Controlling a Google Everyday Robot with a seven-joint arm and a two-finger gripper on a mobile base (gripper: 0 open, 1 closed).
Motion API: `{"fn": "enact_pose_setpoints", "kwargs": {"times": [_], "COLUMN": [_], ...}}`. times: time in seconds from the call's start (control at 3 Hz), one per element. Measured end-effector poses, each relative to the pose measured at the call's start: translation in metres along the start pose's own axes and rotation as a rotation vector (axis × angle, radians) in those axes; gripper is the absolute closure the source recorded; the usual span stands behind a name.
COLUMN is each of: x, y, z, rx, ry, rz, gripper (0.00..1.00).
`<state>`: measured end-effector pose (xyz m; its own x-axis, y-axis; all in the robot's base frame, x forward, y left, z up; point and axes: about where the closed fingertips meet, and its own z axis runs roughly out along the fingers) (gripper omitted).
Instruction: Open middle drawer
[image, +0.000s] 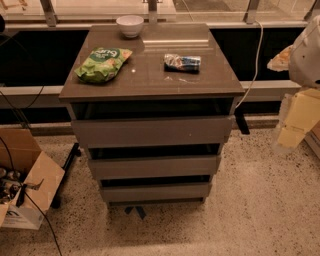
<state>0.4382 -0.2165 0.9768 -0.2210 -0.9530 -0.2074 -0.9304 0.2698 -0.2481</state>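
A grey-brown cabinet (150, 75) stands in the middle of the view with three handleless drawer fronts stacked on its front. The middle drawer (154, 167) is the medium-sized front, with a dark gap above it, and its tray is hidden. The widest top front (152, 131) is above it and the narrowest bottom front (155, 191) is below it. My arm (306, 55) comes in at the right edge. My gripper (296, 122) hangs there as a pale yellow shape, well to the right of the cabinet and touching no drawer.
On the cabinet top lie a white bowl (130, 25), a green chip bag (103, 63) and a small blue-silver can (182, 62). An open cardboard box (25, 185) with cables sits on the floor at left. A white cable (256, 65) hangs at the cabinet's right.
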Motion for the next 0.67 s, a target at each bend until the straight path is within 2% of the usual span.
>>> {"fn": "enact_pose_setpoints", "kwargs": {"times": [0.33, 0.67], "x": [0.006, 0.018], "y": [-0.002, -0.017], "z": [0.013, 0.071], "rx": [0.009, 0.033], "ry": [-0.01, -0.031], "rz": [-0.006, -0.027], "gripper": [0.0, 0.0]}}
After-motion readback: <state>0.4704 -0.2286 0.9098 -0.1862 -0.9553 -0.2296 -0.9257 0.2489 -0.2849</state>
